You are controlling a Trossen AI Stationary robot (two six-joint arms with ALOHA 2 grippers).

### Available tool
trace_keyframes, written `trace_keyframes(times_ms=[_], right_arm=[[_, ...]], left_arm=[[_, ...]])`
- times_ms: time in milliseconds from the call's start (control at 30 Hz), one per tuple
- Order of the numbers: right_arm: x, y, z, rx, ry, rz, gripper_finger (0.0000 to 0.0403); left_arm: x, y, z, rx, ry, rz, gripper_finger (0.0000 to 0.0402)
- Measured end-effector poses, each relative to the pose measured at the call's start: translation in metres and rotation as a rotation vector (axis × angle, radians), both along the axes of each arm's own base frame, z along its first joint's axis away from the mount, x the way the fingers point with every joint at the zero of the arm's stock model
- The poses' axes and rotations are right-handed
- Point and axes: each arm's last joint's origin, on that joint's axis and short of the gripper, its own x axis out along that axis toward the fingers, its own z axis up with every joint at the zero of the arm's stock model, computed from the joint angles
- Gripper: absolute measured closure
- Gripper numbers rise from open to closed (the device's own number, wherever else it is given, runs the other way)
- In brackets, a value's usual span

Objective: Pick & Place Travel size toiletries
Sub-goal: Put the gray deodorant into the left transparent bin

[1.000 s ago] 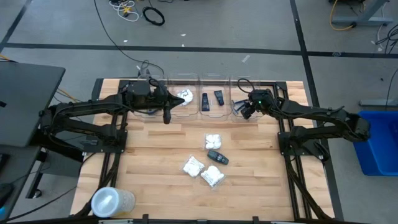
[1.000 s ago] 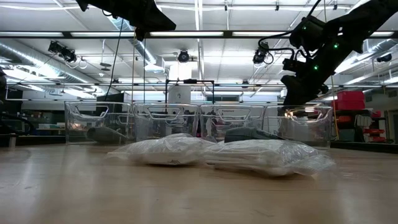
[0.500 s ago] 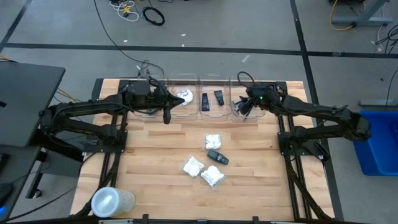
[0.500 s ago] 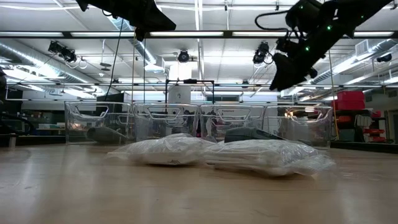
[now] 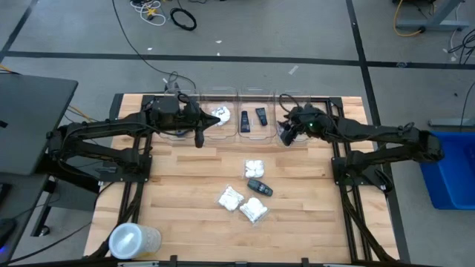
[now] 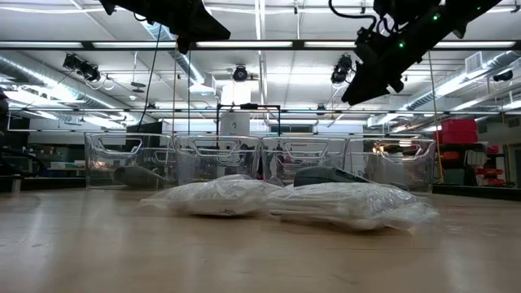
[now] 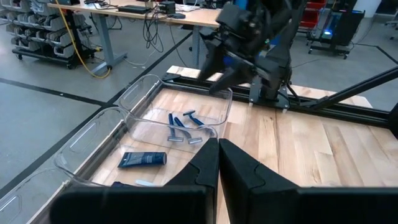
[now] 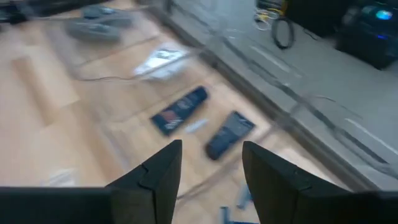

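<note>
The right gripper [image 5: 284, 135] hangs above the near edge of the row of clear bins [image 5: 256, 119], its two fingers [image 8: 152, 177] spread apart with nothing between them (the wrist camera looks straight through the gap at two black tubes [image 8: 180, 110] lying in a bin below). Seen from table height, the same gripper [image 6: 352, 96] is well up off the wood, higher than the bin rims. Behind it, at about 1 o'clock from the table's middle, thin blue razors [image 7: 181, 127] lie in the end bin, with the same two black tubes [image 7: 142, 159] in the bin next along.

At about 11 o'clock the left gripper [image 5: 198, 139] waits just in front of the bins, its fingers [image 7: 205, 163] pressed together and empty. A white packet [image 5: 220, 114] sits in the bin just beside it.

On the open table [image 5: 185, 193], near the centre and toward 5 o'clock, a dark grey case [image 5: 260, 187] lies among three white crinkly packets [image 5: 231, 197], one just behind it and two in front. A large round translucent container [image 5: 133, 240] stands well apart at 7 o'clock, by the front corner.
</note>
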Motion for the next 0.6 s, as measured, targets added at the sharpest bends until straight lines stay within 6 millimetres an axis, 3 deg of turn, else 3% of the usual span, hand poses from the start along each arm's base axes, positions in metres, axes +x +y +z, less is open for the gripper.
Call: trace_keyframes(times_ms=[600], right_arm=[[0.016, 0.063, 0.006, 0.029, -0.091, 0.321, 0.0191]], left_arm=[[0.0, 0.0, 0.0, 0.0, 0.0, 0.0, 0.0381]])
